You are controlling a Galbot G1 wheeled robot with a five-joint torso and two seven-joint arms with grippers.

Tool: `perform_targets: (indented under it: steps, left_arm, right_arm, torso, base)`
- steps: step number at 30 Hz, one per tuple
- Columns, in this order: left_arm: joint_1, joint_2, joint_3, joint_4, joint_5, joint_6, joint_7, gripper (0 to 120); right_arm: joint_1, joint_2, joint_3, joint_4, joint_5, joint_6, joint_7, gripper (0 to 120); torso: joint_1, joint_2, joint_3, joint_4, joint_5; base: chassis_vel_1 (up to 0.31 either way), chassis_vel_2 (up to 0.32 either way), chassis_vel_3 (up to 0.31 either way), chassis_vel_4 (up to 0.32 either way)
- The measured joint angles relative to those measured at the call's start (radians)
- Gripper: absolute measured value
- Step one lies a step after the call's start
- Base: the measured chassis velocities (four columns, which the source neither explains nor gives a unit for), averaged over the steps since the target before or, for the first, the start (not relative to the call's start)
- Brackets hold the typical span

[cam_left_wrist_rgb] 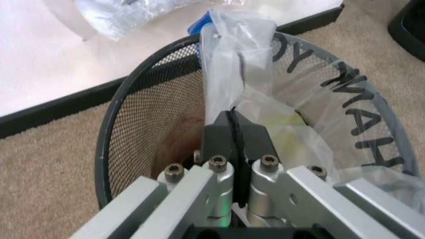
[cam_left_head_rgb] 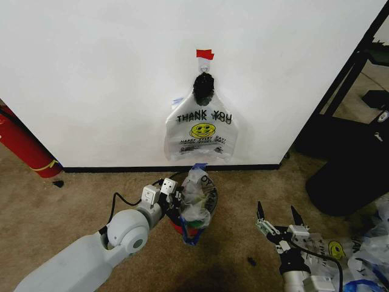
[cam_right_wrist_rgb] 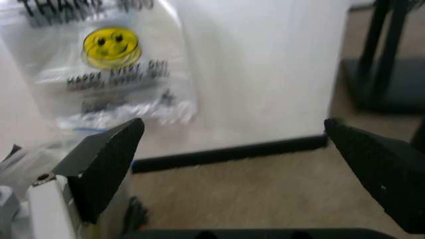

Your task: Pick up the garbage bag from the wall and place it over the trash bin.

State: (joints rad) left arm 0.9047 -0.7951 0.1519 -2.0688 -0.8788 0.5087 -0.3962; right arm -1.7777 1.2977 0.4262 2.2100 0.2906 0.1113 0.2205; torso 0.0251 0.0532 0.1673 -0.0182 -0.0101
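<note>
Left pincer (cam_left_wrist_rgb: 232, 130) was clenched on a garbage bag (cam_left_wrist_rgb: 242, 59) at the trash bin (cam_left_head_rgb: 193, 210) rim, apparently to stretch the bag over the mesh; arm reached low and forward. A second bag (cam_left_head_rgb: 201, 132) hung from the wall (cam_left_head_rgb: 91, 73) hook. Right pincer (cam_left_head_rgb: 279, 218) was moving released, low over the carpet, facing the wall.

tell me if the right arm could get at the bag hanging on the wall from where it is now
Probably yes. The right gripper is open and low over the carpet, pointing toward the wall. Nothing stands between it and the hanging bag; the bin sits off to its left.
</note>
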Motion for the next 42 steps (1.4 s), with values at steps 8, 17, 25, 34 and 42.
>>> perform_targets:
  steps: [8,17,25,34,42]
  left_arm:
    - [0.045,0.012,-0.054,-0.041,-0.037,0.011,-0.021,0]
    - [0.068,0.000,-0.073,-0.062,-0.048,0.020,-0.039,0]
    - [0.071,-0.012,-0.073,-0.053,-0.053,0.020,-0.040,0]
    - [0.067,-0.014,-0.066,-0.050,-0.058,0.021,-0.039,0]
    - [0.073,-0.011,-0.060,-0.054,-0.055,0.020,-0.038,0]
  right_arm:
    - [0.270,-0.134,-0.146,0.001,0.362,-0.356,0.095,100]
    - [0.580,-0.127,-0.318,-0.031,0.552,-0.740,0.427,100]
    - [0.775,-0.087,-0.385,-0.108,0.820,-0.859,0.712,100]
    - [0.857,-0.035,-0.434,-0.235,0.967,-0.856,0.847,100]
    - [0.872,-0.011,-0.454,-0.267,0.966,-0.849,0.876,88]
  torso:
    - [0.000,0.000,0.000,0.0007,0.0002]
    - [0.000,0.000,0.000,0.0001,-0.0001]
    - [0.000,0.000,0.000,0.0002,-0.0001]
    - [0.000,0.000,0.000,0.0000,0.0000]
    - [0.000,0.000,0.000,0.0000,0.0000]
  base:
    - [0.000,0.000,0.000,0.000]
    - [0.000,0.000,0.000,0.000]
    - [0.000,0.000,0.000,0.000]
    - [0.000,0.000,0.000,0.000]
    - [0.000,0.000,0.000,0.000]
